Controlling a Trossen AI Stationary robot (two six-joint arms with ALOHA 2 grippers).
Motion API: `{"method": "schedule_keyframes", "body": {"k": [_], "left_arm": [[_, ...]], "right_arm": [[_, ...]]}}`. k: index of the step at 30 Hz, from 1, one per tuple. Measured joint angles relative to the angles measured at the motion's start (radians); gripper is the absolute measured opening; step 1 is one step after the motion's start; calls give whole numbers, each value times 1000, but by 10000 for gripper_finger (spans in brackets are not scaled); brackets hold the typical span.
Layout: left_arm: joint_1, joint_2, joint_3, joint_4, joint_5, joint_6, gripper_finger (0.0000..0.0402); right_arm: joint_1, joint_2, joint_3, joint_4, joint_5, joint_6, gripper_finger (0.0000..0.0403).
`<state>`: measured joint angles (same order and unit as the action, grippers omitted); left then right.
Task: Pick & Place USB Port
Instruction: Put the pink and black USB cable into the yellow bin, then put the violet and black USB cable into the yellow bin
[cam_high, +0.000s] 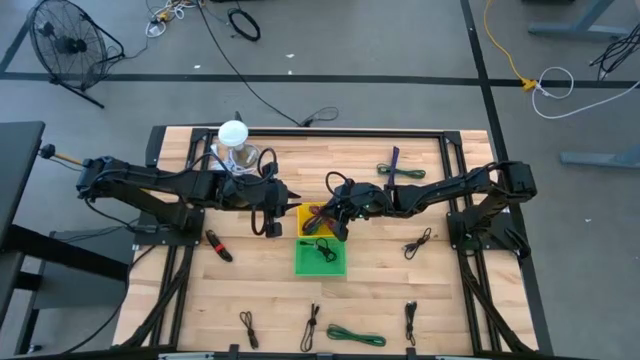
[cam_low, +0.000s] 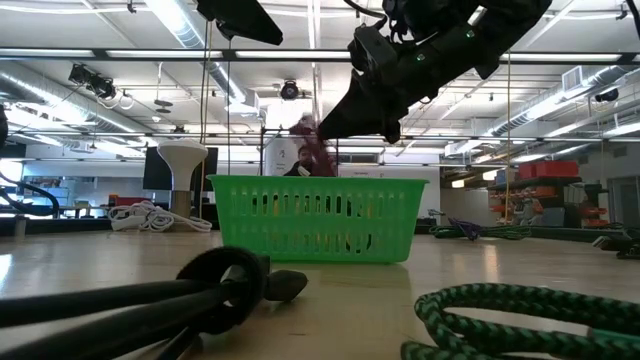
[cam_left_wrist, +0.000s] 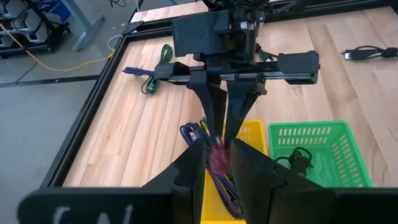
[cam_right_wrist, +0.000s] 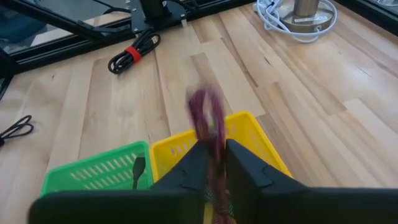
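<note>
A maroon USB cable (cam_right_wrist: 208, 112), blurred, stands up as a loop over the yellow basket (cam_right_wrist: 261, 140); my right gripper (cam_right_wrist: 217, 146) is opening to release it. In the low view the cable (cam_low: 312, 150) shows at that gripper behind the green basket (cam_low: 315, 220). The yellow basket (cam_high: 303, 213) stands at mid-table, holding other cables (cam_left_wrist: 193, 134). The green basket (cam_high: 320, 260) adjoins its near side and holds a black cable (cam_left_wrist: 298, 158). My left gripper (cam_left_wrist: 219, 149) hovers just left of the yellow basket, open with nothing in it, facing the right gripper (cam_left_wrist: 225, 124). My right gripper is letting go of a strand of the maroon cable (cam_right_wrist: 216, 158) between its two fingers, slanting down from the table's right side. A loop of the cable rises past the fingertips and the rest hangs below them, clear above the yellow basket. The cable is blurred.
Loose cables lie around: a red-banded black one (cam_high: 218, 245) left of the baskets, a purple and green one (cam_high: 398, 170) at the far right, black ones (cam_high: 418, 243) and a green one (cam_high: 355, 335) near the front edge. A white-topped glass stand (cam_high: 233, 148) sits at the far left.
</note>
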<state>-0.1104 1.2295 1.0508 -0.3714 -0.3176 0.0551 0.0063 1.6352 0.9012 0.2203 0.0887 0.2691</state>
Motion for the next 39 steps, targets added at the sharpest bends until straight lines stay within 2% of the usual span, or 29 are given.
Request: {"method": "schedule_keyframes", "body": {"k": [7, 23, 26, 32, 39], "left_arm": [[0, 0, 0, -1, 0, 0, 83], [0, 0, 0, -21, 0, -8, 83], [0, 0, 0, -39, 0, -29, 83], [0, 0, 0, -91, 1, -48, 83], [0, 0, 0, -106, 1, -52, 83]], "right_arm": [[0, 0, 0, 2, 16, -1, 81], [-45, 0, 0, -19, 34, -79, 82], [-83, -14, 0, -95, 49, -70, 82], [-187, -73, 0, -346, 213, -14, 82], [-322, -85, 0, -584, 244, 46, 82]]}}
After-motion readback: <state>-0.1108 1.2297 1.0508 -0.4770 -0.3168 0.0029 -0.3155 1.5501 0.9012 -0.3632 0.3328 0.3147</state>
